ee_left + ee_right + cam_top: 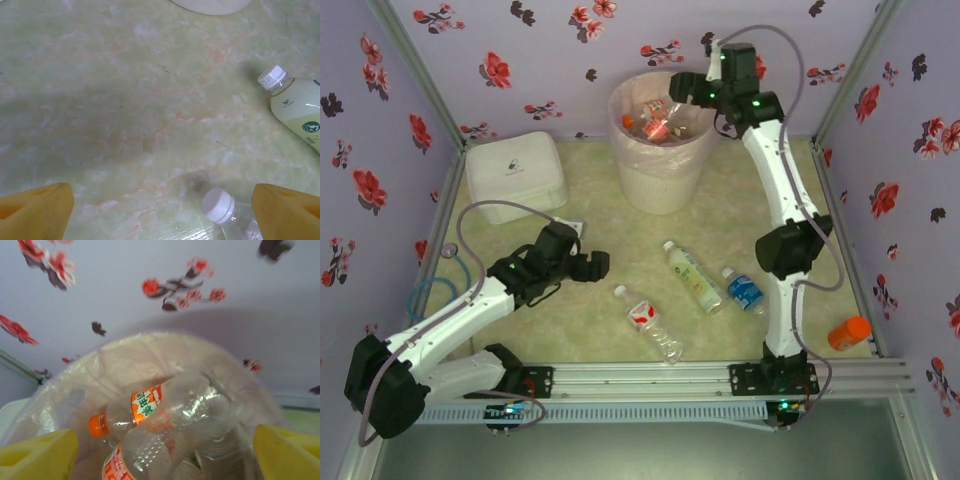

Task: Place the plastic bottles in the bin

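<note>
Looks partway done, with several bottles (655,122) already down in the bin (660,185), three more lying on the table (590,190), maybe an orange one (849,332) at its right edge, right claw (677,88) open and empty above the bin, left claw (592,265) open low near the red-label bottle (650,320).

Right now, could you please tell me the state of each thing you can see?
left gripper: open, empty, over the table.
right gripper: open, empty, above the bin.
bin: upright, lined, holding several bottles.
red-label bottle: lying on the table, capped.
green-label bottle: lying on the table, capped.
blue-label bottle: lying on the table, capped.
white box: lid shut.
orange container: lying at the table's right edge.
</note>
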`<state>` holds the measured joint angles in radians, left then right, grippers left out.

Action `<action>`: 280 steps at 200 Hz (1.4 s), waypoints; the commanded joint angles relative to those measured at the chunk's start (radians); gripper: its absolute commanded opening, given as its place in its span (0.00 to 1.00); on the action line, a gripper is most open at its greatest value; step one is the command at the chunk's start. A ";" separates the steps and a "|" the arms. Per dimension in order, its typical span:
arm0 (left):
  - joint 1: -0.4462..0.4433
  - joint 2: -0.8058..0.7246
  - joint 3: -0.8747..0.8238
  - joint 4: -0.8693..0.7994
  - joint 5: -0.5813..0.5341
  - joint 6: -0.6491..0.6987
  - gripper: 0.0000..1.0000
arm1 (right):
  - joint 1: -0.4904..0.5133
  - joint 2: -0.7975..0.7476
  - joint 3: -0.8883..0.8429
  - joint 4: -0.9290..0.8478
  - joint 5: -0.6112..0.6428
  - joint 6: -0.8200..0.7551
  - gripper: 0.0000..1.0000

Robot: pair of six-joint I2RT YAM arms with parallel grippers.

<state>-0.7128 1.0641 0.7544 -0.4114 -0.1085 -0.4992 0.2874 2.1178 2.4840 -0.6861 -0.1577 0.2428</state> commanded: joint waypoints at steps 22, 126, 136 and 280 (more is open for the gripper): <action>0.009 0.018 0.010 0.032 0.022 -0.005 0.93 | -0.016 -0.095 -0.045 0.005 0.068 -0.048 0.85; -0.073 0.030 0.124 -0.243 0.082 -0.315 1.00 | -0.031 -0.491 -0.555 0.051 0.117 -0.042 0.80; -0.111 0.039 0.136 -0.273 0.071 -0.454 1.00 | -0.034 -0.543 -0.630 0.066 0.127 -0.036 0.85; -0.540 0.495 0.216 -0.043 0.072 -1.094 1.00 | -0.104 -0.769 -0.981 0.175 0.014 0.001 0.99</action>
<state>-1.2240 1.4887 0.9436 -0.5167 -0.0437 -1.5169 0.1902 1.3903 1.5253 -0.5644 -0.0944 0.2329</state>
